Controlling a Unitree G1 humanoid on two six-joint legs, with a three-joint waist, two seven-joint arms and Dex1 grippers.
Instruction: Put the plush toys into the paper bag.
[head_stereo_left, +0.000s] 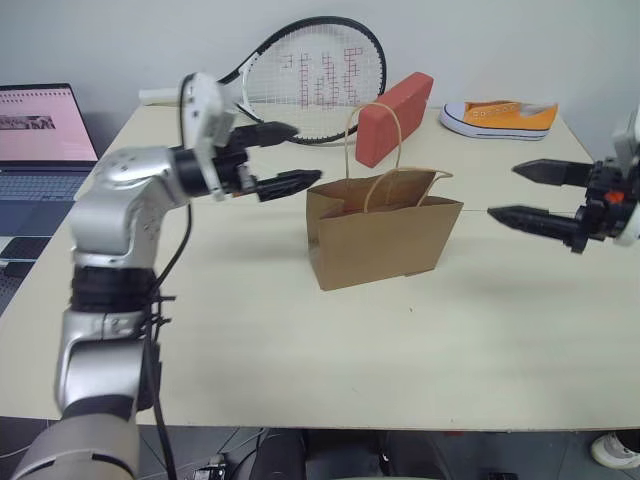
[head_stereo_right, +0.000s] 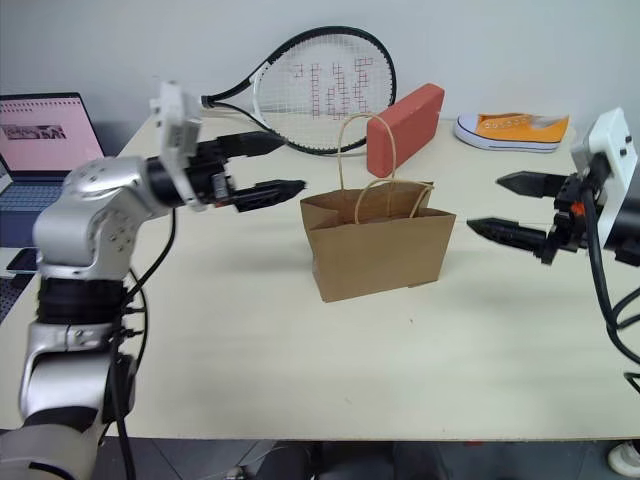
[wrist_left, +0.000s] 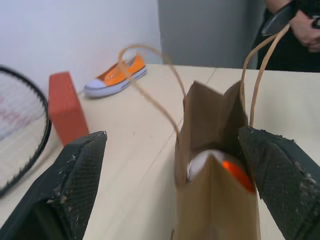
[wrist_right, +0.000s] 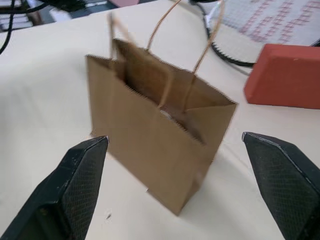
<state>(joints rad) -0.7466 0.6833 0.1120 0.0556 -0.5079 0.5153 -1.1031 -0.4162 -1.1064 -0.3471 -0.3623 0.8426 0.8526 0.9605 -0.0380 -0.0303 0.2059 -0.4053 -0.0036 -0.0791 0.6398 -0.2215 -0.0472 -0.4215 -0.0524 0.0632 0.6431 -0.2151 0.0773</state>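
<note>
- We see the pale bench (head_stereo_left: 300, 370) bare along its near edge.
- In the middle of the bench the brown paper bag (head_stereo_left: 382, 240) stands upright, mouth open, its twisted loop handles rising above the rim.
- Inside the bag, through its open top in the left wrist view, we make out the plush toys (wrist_left: 220, 167): a white rounded shape with an orange one against it.
- Our left hand (head_stereo_left: 285, 158) hangs above the bench just left of the bag's top, released, its two black fingers spread wide and touching nothing.
- Our right hand (head_stereo_left: 528, 193) hovers well to the right of the bag, also released, fingers parted and empty, pointing toward the bag.
- Behind the bag lies a red brick-shaped block (head_stereo_left: 394, 117), with a tennis racket (head_stereo_left: 315, 78) beside it on the left.
- At the far right sits an orange sneaker (head_stereo_left: 500, 118); past the bench's left edge stands an open laptop (head_stereo_left: 40, 140).
</note>
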